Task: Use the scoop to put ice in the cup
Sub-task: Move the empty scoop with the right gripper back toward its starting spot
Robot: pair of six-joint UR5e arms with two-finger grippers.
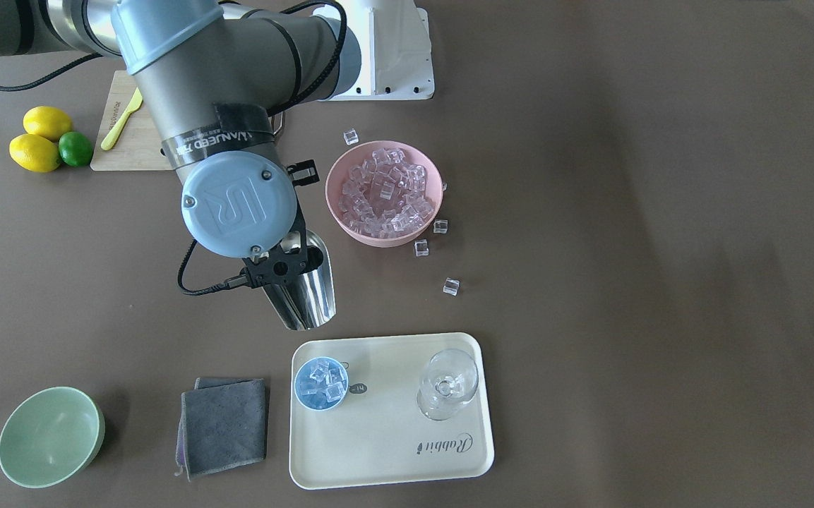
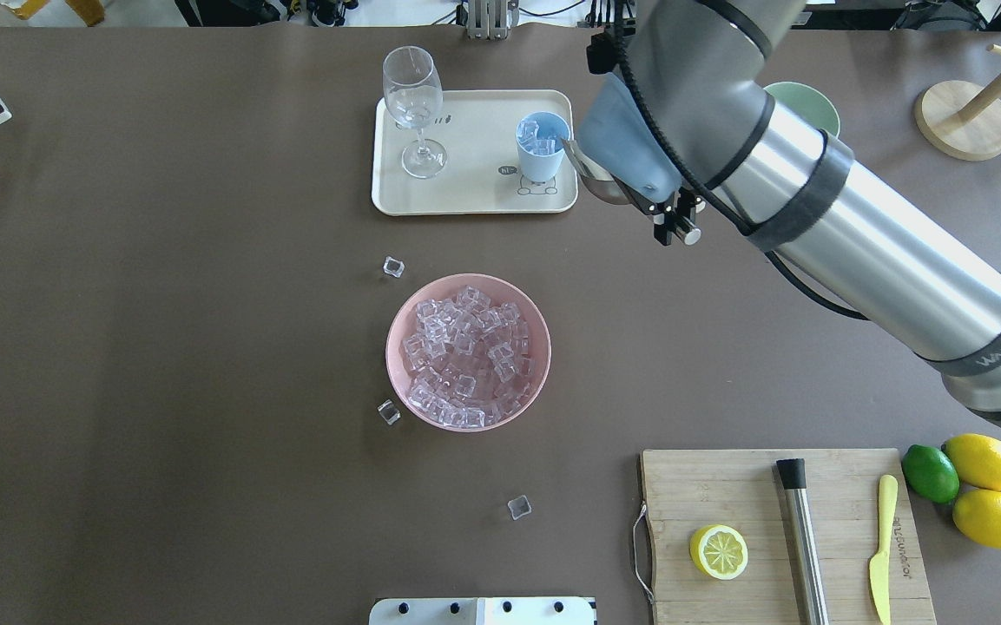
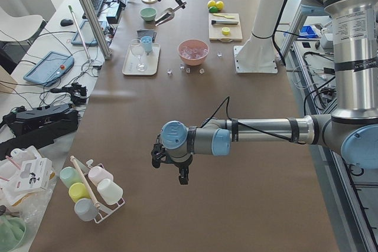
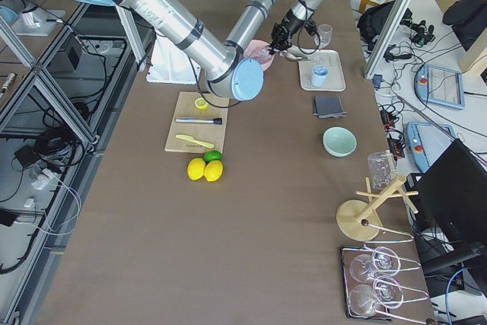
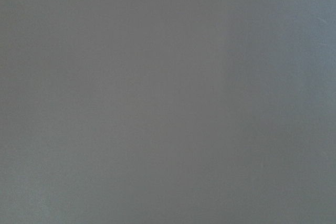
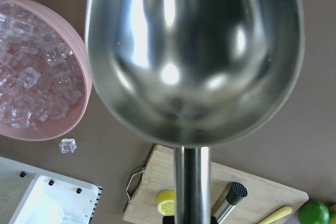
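My right gripper (image 1: 281, 268) is shut on the handle of the steel scoop (image 1: 306, 289) and holds it above the table, between the pink bowl (image 1: 429, 215) and the tray. The scoop's trough (image 6: 194, 51) is empty in the right wrist view. The light-blue cup (image 1: 321, 382) stands on the tray with several ice cubes in it; it also shows in the overhead view (image 2: 542, 148), just left of the scoop (image 2: 591, 178). The pink bowl (image 2: 400, 317) is full of ice (image 2: 465, 356). My left gripper (image 3: 168, 166) hovers over bare table far away; it is open.
A cream tray (image 1: 378, 451) also holds a clear stemmed glass (image 1: 447, 384). Loose ice cubes (image 1: 451, 286) lie around the pink bowl. A grey cloth (image 1: 224, 425) and green bowl (image 1: 50, 436) sit beside the tray. The cutting board (image 2: 730, 486) holds a lemon half, steel rod and yellow knife.
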